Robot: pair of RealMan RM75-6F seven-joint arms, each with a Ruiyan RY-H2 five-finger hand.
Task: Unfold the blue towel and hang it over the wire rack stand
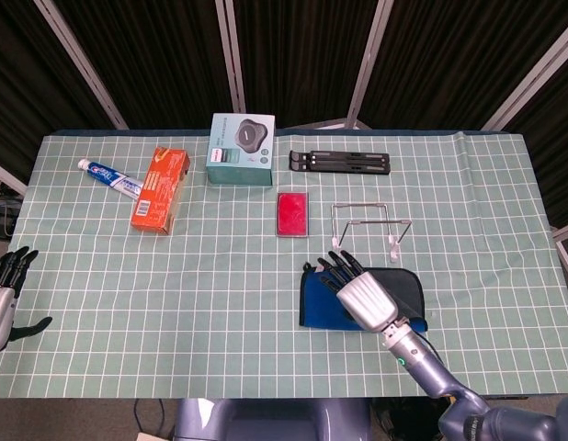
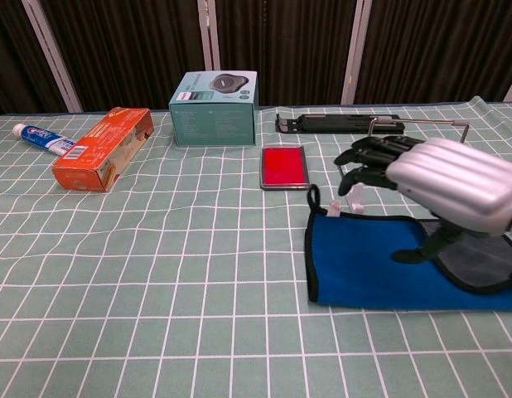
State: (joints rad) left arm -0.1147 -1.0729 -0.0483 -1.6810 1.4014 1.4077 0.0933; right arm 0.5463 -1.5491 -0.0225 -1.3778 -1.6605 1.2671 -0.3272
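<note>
The blue towel [image 2: 359, 269] lies folded flat on the checked cloth at the front right, with a dark grey inner part [image 1: 405, 288] showing on its right side. My right hand [image 2: 442, 181] hovers over the towel's right half, fingers bent downward and apart, thumb reaching down toward the cloth; it holds nothing. In the head view the right hand [image 1: 361, 294] covers the towel's middle, and blue towel [image 1: 313, 303] shows to its left. The wire rack stand [image 1: 357, 205] stands just behind the towel, a thin wire rack [image 2: 422, 123] past the hand. My left hand [image 1: 3, 296] hangs off the table's left edge, fingers spread.
A red flat case [image 1: 292, 213] lies left of the rack. Behind it sit a teal box [image 1: 241, 150] and a black folding stand [image 1: 339, 162]. An orange carton [image 1: 161, 189] and a toothpaste tube [image 1: 109, 176] lie at the far left.
</note>
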